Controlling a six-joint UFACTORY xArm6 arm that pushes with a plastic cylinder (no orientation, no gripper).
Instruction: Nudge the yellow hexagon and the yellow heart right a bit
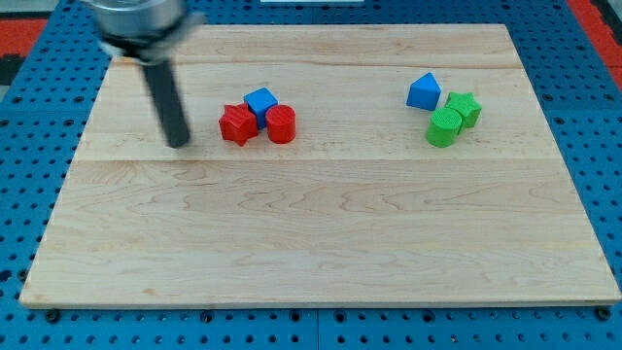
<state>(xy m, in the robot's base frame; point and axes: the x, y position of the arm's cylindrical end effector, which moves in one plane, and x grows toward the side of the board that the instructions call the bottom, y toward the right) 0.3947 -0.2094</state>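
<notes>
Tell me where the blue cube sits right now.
The blue cube sits in the view's upper left-centre of the board, touching the red star and red cylinder; my tip is in motion to their left.

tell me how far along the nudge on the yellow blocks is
Nothing looks done: no yellow block shows on the board. In hand: my tip is in motion left of the red star. In view are only red, blue and green blocks. Left: the whole nudge, once the yellow ones can be found.
</notes>
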